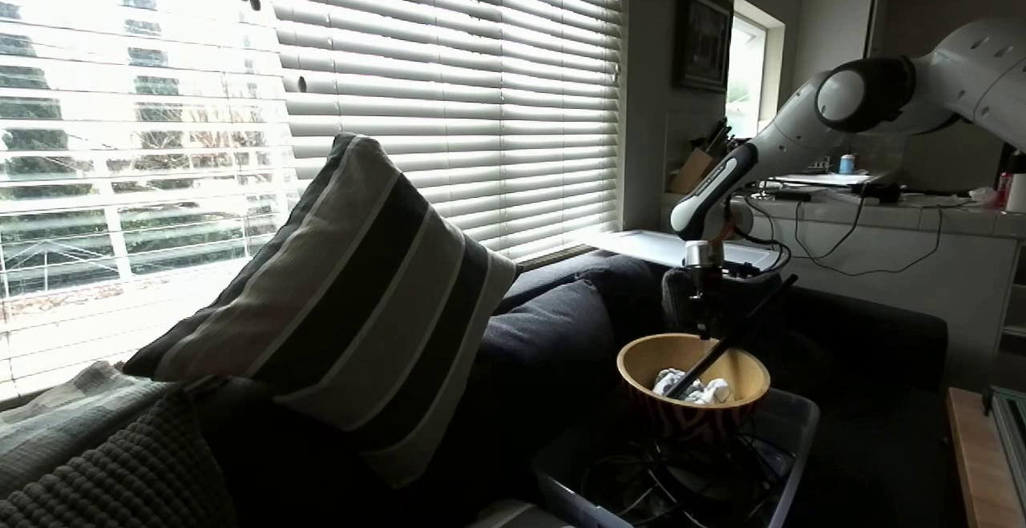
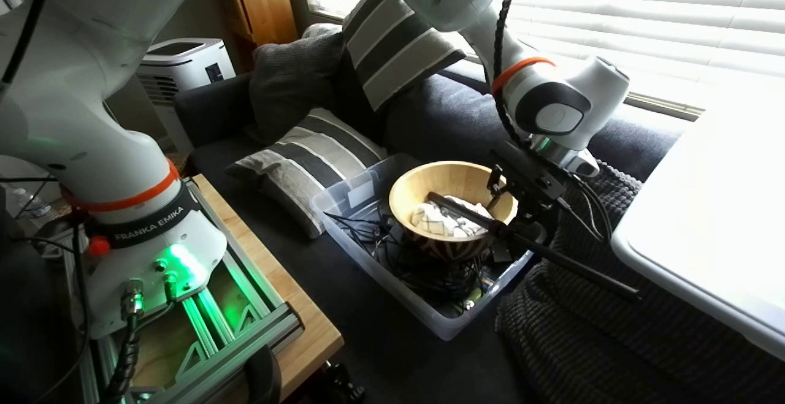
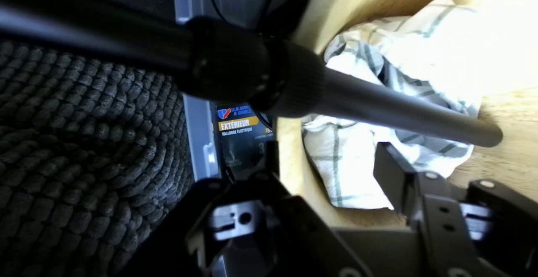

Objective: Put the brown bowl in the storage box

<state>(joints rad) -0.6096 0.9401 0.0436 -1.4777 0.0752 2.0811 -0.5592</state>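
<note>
The brown bowl (image 1: 697,420) stands within the storage box (image 1: 804,448), on top of dark clutter, in both exterior views. In an exterior view the bowl (image 2: 423,192) sits toward the window side of the box (image 2: 392,293). A white checked cloth (image 2: 451,217) lies in the bowl. A black rod (image 2: 570,266) leans out over the rim. My gripper (image 3: 330,155) is open in the wrist view. The bowl's rim (image 3: 291,155) is between its fingers: one finger is outside the bowl, the other inside above the cloth. A gap shows between rim and inner finger.
Black cables (image 2: 423,269) fill the box. A striped pillow (image 2: 325,146) lies beside it on the dark sofa. A knobbly dark blanket (image 2: 570,324) and a white table (image 2: 705,232) are on the far side. Another striped pillow (image 1: 345,296) leans on the blinds.
</note>
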